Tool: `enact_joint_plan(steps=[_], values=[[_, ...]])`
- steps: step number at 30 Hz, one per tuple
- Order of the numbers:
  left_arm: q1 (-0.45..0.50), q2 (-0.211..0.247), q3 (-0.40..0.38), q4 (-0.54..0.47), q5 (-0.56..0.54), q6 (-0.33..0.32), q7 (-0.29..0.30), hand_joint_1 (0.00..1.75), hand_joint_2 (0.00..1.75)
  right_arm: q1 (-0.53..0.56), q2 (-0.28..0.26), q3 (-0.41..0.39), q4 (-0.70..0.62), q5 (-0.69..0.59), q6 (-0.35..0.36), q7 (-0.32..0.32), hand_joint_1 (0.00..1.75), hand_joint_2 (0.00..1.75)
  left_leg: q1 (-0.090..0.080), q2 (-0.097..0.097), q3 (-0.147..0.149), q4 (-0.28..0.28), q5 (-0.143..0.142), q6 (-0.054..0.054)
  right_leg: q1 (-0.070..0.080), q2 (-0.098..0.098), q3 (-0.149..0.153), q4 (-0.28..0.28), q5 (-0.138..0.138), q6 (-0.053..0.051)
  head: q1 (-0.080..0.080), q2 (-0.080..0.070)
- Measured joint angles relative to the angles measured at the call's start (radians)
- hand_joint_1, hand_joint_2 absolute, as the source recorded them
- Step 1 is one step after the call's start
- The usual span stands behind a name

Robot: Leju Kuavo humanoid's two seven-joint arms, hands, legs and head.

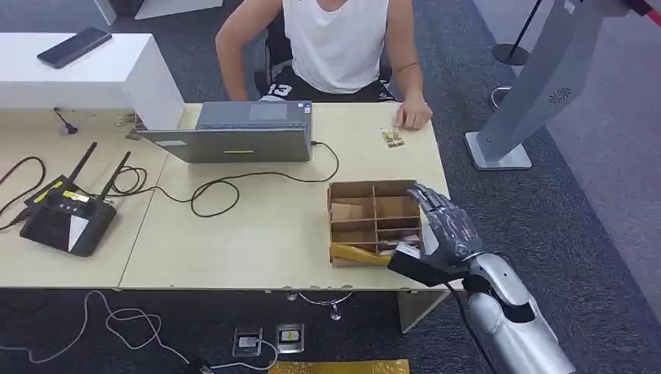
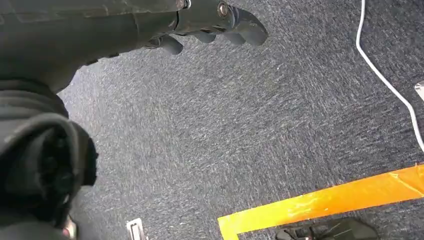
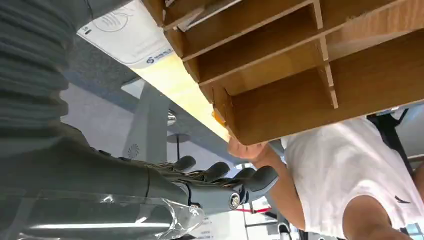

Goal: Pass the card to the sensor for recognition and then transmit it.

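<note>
A brown cardboard box (image 1: 374,189) with dividers stands near the table's right front corner. A white sensor (image 3: 125,36) printed with a contactless mark lies on the table by its right side, seen as a white patch (image 1: 408,244) from above. My right hand (image 1: 444,224) hovers at the box's right side with its fingers (image 3: 225,181) stretched out and nothing in them. I cannot tell whether the thumb touches the sensor. A grey slanted stand (image 1: 534,86) with a round emblem rises from the floor to the right. My left hand (image 2: 210,22) hangs over the carpet and holds nothing.
A person in a white top (image 1: 337,43) sits across the table, one hand (image 1: 413,117) beside a small packet (image 1: 392,138). A laptop (image 1: 242,132), a black router (image 1: 66,218) and cables lie to the left. Orange tape (image 2: 325,200) marks the carpet.
</note>
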Motion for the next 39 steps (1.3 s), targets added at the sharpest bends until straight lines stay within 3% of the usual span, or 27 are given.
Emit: enact_joint_plan(steps=[39], values=[[-0.005, -0.006, 0.0, 0.0, -0.007, 0.001, 0.003, 0.0, 0.0, -0.014, 0.042, 0.043, 0.107, -0.016, -0.023, -0.045, 0.0, 1.75, 0.0, 0.0, 0.0, 0.0, 0.0, 0.0, 0.0, 0.0, 0.0, 0.0, 0.0, 0.0, 0.0, 0.0]])
